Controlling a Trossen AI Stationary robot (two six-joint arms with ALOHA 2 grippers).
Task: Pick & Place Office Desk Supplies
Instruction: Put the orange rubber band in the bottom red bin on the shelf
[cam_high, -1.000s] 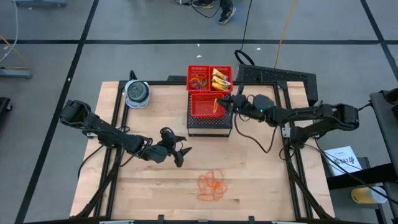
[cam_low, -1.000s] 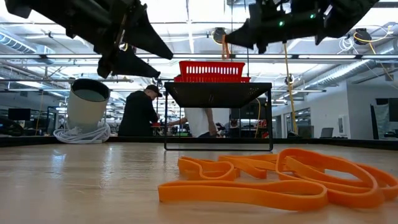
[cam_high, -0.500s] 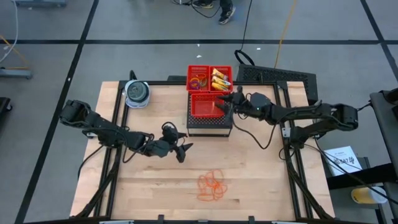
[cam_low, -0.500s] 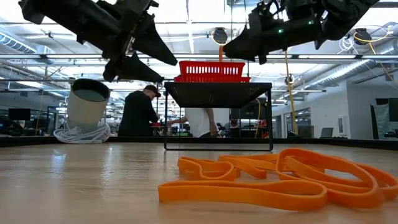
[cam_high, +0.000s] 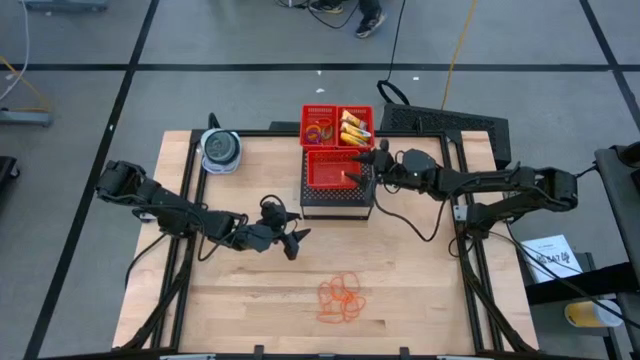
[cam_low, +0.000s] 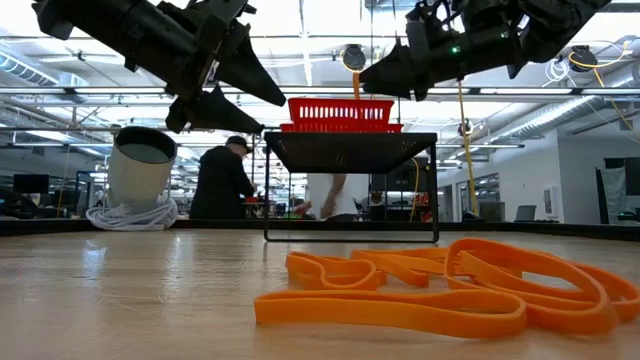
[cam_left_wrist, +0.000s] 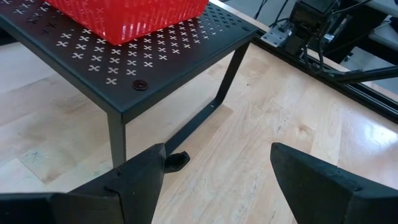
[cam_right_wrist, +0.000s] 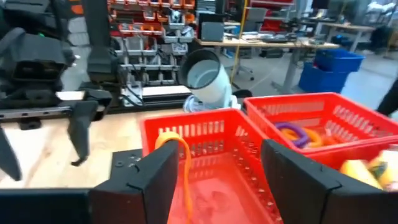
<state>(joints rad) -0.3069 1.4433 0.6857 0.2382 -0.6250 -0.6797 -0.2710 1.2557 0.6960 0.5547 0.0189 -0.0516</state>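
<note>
My right gripper (cam_high: 362, 165) hangs fingers spread over the red basket (cam_high: 330, 172) on the black stand (cam_high: 336, 205), an orange rubber band (cam_right_wrist: 181, 165) dangling from one finger. My left gripper (cam_high: 296, 240) is released mid-table. Rubber band pile (cam_high: 340, 298) near the front edge.

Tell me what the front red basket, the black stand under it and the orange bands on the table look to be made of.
Front red basket: likely moulded plastic, with thin slatted walls and a slight gloss. Black stand: probably matte painted sheet metal, with punched cross-shaped holes, a screw head and thin flat legs. Orange rubber bands: seemingly smooth rubber, lying as flat floppy loops in a loose pile.
</note>
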